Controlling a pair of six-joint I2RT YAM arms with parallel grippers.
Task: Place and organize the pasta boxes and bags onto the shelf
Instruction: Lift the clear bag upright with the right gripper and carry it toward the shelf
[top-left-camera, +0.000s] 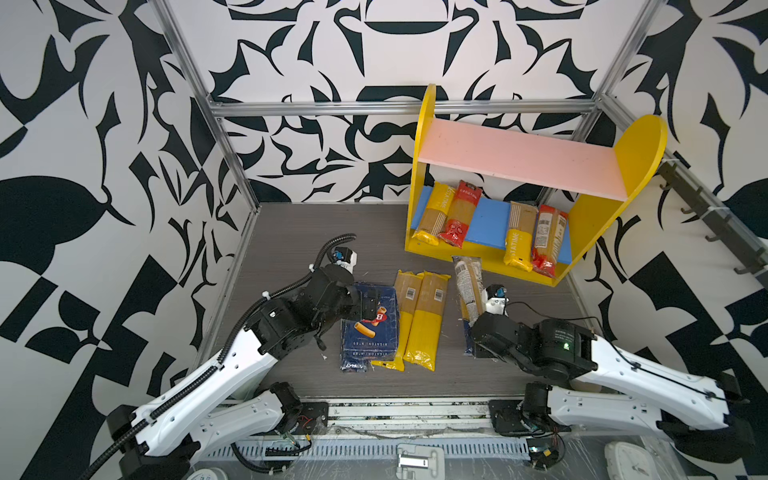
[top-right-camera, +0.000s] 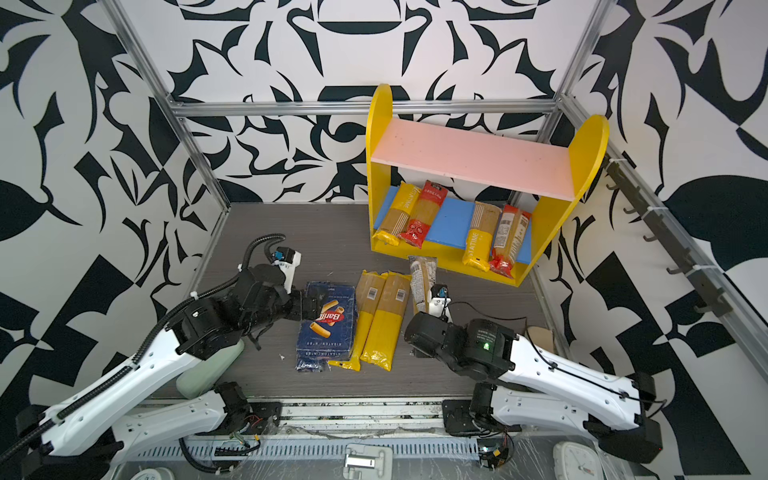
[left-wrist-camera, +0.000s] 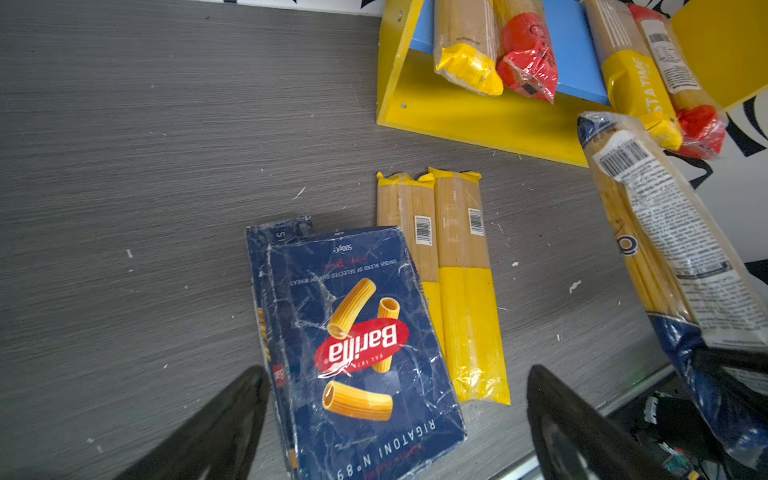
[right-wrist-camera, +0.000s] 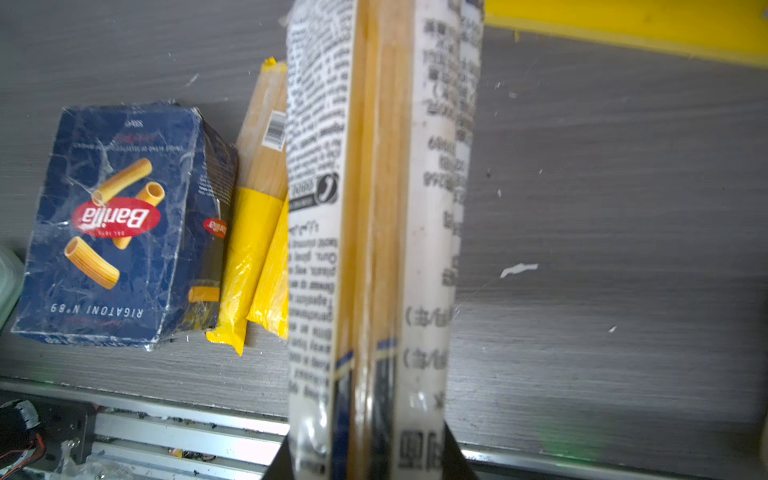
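Note:
The wide dark blue rigatoni box (top-left-camera: 370, 328) (left-wrist-camera: 357, 345) lies flat on the table, on top of a second dark blue box (left-wrist-camera: 259, 270) that shows only at its edges. My left gripper (left-wrist-camera: 397, 370) hovers over the rigatoni box, open, one finger on each side. Two yellow-ended bags (top-left-camera: 419, 320) lie side by side right of the boxes. My right gripper (right-wrist-camera: 365, 453) is shut on the dark blue end of a see-through spaghetti bag (top-left-camera: 469, 286) (right-wrist-camera: 374, 208), lifted and pointing at the shelf (top-left-camera: 519, 164). Several bags, two yellow and two red, rest on its blue lower board (top-left-camera: 486, 220); the pink board is bare.
The shelf stands at the back right, close to the aluminium frame and a hook rail (top-left-camera: 706, 216) on the right wall. A pale green object (top-right-camera: 212, 370) lies under the left arm. A brown cardboard piece (top-right-camera: 540, 336) sits behind the right arm.

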